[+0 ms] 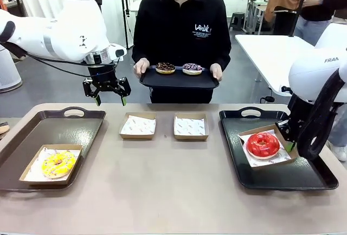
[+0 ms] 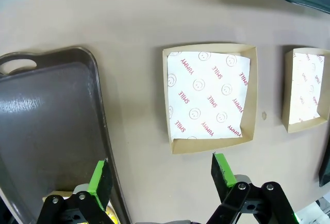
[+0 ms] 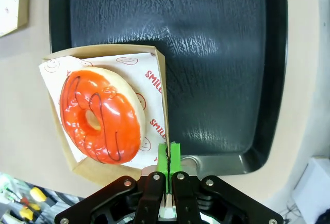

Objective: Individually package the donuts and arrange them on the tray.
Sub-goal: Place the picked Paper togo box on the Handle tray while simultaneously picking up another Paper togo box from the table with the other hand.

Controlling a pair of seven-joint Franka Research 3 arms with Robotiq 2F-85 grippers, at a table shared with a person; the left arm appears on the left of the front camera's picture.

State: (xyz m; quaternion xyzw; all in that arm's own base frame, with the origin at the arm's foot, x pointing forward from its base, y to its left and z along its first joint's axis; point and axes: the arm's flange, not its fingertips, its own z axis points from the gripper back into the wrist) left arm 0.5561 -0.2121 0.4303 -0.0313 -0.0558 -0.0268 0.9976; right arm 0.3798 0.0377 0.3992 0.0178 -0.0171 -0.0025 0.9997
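**On table: two donuts boxed, two to go**

At left, finds yellow donut (image 1: 58, 163) boxed on brown tray (image 1: 54, 129). At right, finds red donut (image 1: 263, 144) in its box (image 3: 161, 95) on black tray (image 1: 282, 178), with right hand (image 3: 168, 154) clamped shut on box rim. Shows left hand (image 1: 110, 102) wide open, gripping nothing, hovering over table (image 1: 173, 197) near two empty boxes (image 1: 137, 125). Across table, shows chocolate donut (image 1: 165, 67) and sprinkled donut (image 1: 192, 68) unboxed on serving tray (image 1: 179, 80) in person's hands (image 1: 216, 71). Judged about halfway: leaves those two to box and set on trays.
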